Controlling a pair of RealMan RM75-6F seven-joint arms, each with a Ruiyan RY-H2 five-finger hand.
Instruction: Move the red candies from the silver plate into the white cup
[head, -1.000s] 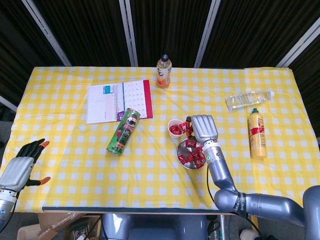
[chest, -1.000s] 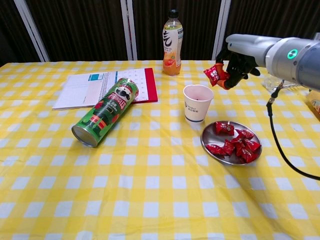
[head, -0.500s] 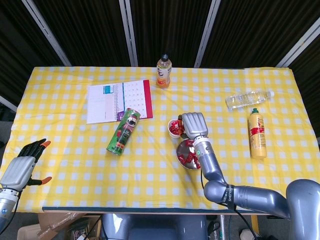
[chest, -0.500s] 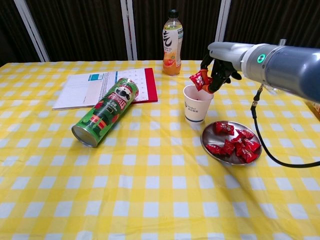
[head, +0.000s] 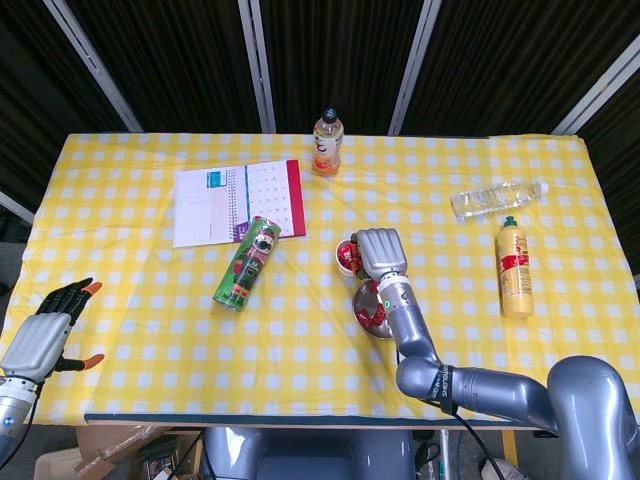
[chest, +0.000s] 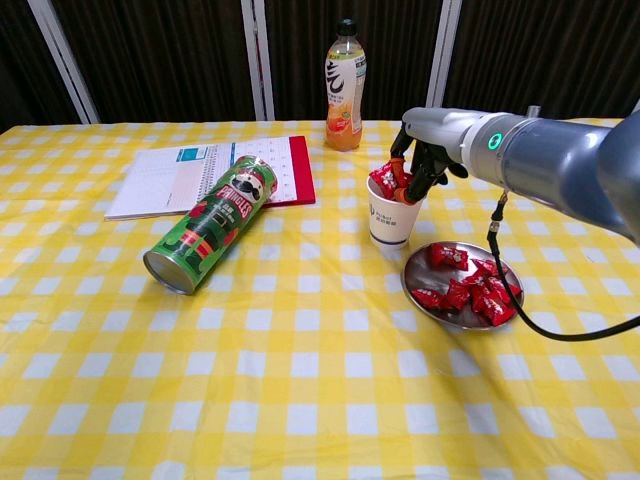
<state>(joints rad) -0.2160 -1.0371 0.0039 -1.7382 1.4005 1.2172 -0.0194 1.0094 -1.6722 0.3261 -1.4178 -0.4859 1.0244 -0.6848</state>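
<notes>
The white cup (chest: 391, 220) stands mid-table, left of the silver plate (chest: 425, 273), which holds several red candies (chest: 470, 290). My right hand (chest: 421, 163) hovers right over the cup's mouth and pinches a red candy (chest: 384, 180) that hangs at the rim. In the head view the right hand (head: 379, 251) covers the cup's right edge and part of the plate (head: 363, 305). My left hand (head: 40, 335) is over the table's front left part, fingers spread and holding nothing.
A green Pringles can (chest: 209, 224) lies on its side left of the cup. An open notebook (chest: 207, 173) and an orange drink bottle (chest: 343, 88) sit farther back. A clear water bottle (head: 494, 198) and a yellow bottle (head: 514, 265) lie at the right.
My right hand carried the red candy leftward and down, from beside the cup to directly over its mouth. The left hand stayed still.
</notes>
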